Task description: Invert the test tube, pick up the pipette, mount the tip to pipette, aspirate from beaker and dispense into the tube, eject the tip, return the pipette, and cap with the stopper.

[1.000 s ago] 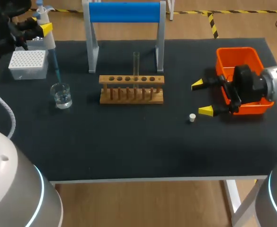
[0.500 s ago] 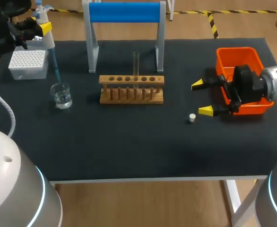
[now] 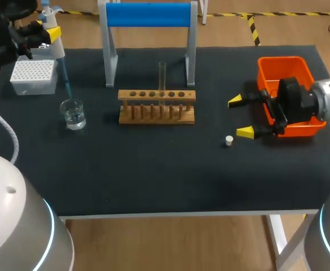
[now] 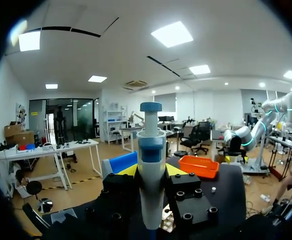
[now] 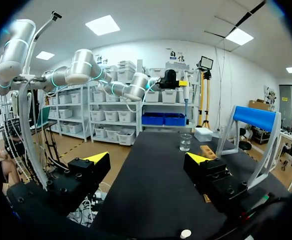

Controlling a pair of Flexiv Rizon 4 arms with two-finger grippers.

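Still pinches the pipette in the left gripper, tip at the beaker just below, unmoved this past second. Keeps the right gripper spread, stopper on the table well below the fingertips. Probably aspirating; dispensing into the test tube yet to come.
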